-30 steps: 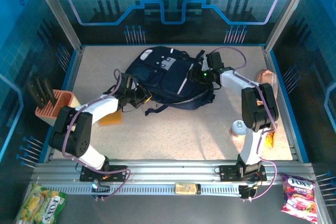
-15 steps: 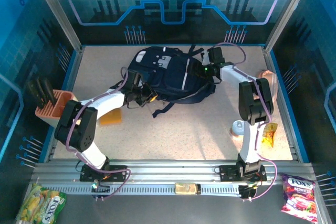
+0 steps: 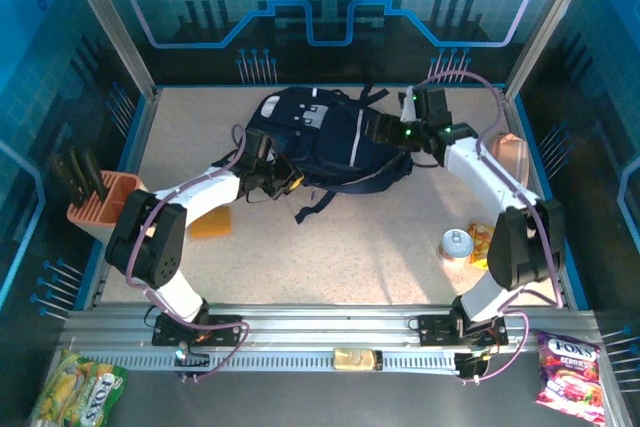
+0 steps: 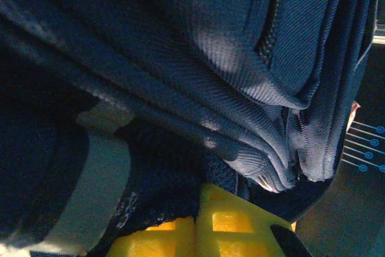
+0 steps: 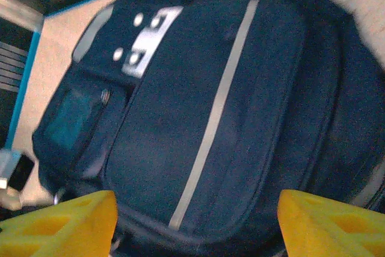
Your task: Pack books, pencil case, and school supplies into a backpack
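Observation:
The dark navy backpack [image 3: 322, 137] lies flat at the back middle of the table, its pale stripe [image 5: 215, 115] facing up. At its near left edge my left gripper [image 3: 284, 180] is shut on a fold of the navy fabric. The yellow fingers [image 4: 234, 224] are pressed together, with cloth over them. My right gripper [image 3: 386, 131] hovers open over the backpack's right side, its yellow fingertips [image 5: 63, 219] wide apart with nothing between them. The pinkish-tan pencil case [image 3: 511, 150] sits at the right edge. The orange-yellow pad [image 3: 210, 223] lies beside the left arm. The books are hidden.
A pink rack [image 3: 98, 199] with black pieces stands at the left edge. A small tin [image 3: 456, 244] and a snack packet [image 3: 484, 243] sit at the near right. A loose strap [image 3: 322, 205] trails toward the front of the backpack.
The backpack has slid a little back and to the right, and the left gripper went with it. The right arm's elbow swung out right; its gripper now sits higher over the backpack's right side.

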